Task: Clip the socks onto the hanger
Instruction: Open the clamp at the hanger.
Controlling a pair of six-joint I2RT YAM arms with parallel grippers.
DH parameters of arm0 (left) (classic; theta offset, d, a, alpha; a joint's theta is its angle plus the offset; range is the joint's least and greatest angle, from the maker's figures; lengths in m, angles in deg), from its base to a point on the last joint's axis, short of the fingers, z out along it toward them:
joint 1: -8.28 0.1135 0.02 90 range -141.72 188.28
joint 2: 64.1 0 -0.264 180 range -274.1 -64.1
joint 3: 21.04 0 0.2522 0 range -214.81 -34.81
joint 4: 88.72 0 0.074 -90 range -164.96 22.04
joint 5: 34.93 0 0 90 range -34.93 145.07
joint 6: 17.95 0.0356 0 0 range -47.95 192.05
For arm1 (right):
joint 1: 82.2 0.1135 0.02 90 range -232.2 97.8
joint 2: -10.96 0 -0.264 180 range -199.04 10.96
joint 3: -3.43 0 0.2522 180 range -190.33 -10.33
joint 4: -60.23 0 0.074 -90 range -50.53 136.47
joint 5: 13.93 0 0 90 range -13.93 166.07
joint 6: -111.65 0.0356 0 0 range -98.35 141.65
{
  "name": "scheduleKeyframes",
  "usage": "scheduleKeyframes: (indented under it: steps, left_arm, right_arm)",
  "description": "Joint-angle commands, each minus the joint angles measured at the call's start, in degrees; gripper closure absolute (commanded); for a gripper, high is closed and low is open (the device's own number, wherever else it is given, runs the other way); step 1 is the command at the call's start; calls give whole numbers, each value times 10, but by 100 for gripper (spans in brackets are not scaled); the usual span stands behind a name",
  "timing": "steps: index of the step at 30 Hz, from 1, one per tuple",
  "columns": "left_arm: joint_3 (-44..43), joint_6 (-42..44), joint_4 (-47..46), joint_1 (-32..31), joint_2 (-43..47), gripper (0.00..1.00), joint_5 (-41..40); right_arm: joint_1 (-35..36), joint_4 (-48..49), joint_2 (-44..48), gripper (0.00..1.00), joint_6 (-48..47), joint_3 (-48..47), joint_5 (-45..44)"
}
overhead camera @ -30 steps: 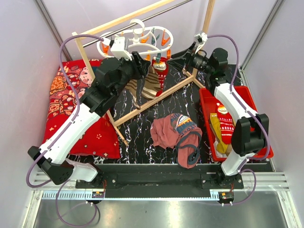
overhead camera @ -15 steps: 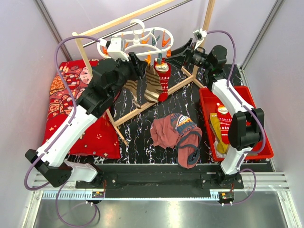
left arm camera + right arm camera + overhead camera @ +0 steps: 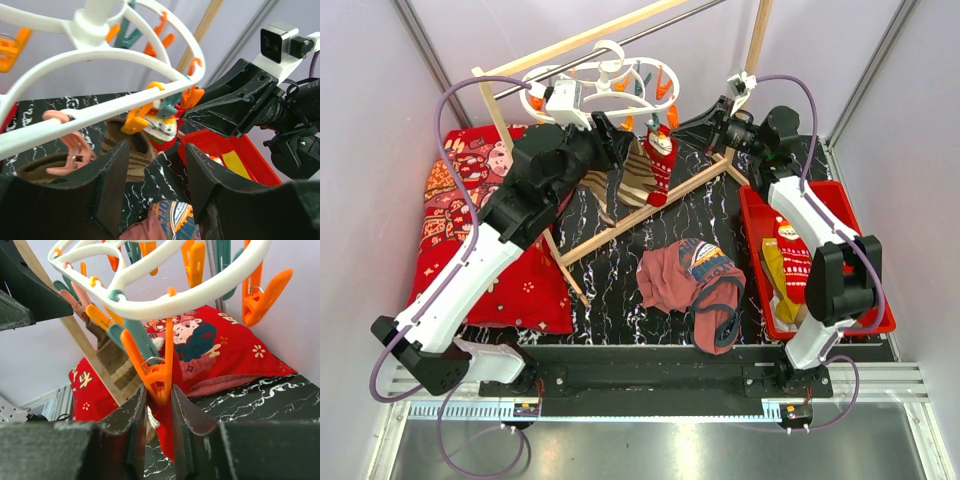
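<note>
The white hanger (image 3: 605, 85) hangs from the metal rail, with orange and teal pegs. A brown-and-tan striped sock (image 3: 625, 180) and a red sock (image 3: 660, 158) with a white pattern hang from it. My right gripper (image 3: 682, 128) is shut on the red sock (image 3: 167, 427) right at the tip of an orange peg (image 3: 160, 372). My left gripper (image 3: 615, 138) is open and empty just under the hanger ring (image 3: 125, 97), next to the striped sock (image 3: 132, 150); its fingers (image 3: 112, 185) hold nothing. More socks, a mustard one (image 3: 772, 265) and a red one (image 3: 795, 255), lie in the red tray (image 3: 755, 215).
The wooden-pole rack (image 3: 650, 205) stands across the back, its base bar slanting over the marble table. A rust-maroon garment (image 3: 690, 285) lies at the table's middle. A red cartoon-print cushion (image 3: 470, 220) lies at the left. Pale walls close in on both sides.
The hanger is in about the same place and the left gripper has hardly moved. The red sock hangs lower and longer than a second ago. The right gripper stays at its peg.
</note>
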Motion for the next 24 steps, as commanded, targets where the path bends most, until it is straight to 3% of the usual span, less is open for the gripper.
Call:
scheduleKeyframes:
  steps: [1, 7, 11, 24]
  left_arm:
    - [-12, -11, -20, 3, 28, 48, 45]
    - [-21, -14, -20, -5, 33, 48, 80]
    - [-28, -11, -19, -19, 36, 47, 94]
    - [-40, -31, -25, -47, 29, 46, 93]
  right_arm:
    - [10, -17, 79, 76, -48, 30, -51]
    - [58, -137, 157, 86, -167, 58, -164]
    - [106, -202, 197, 87, -231, 68, -257]
    - [204, -223, 239, 88, -260, 119, -463]
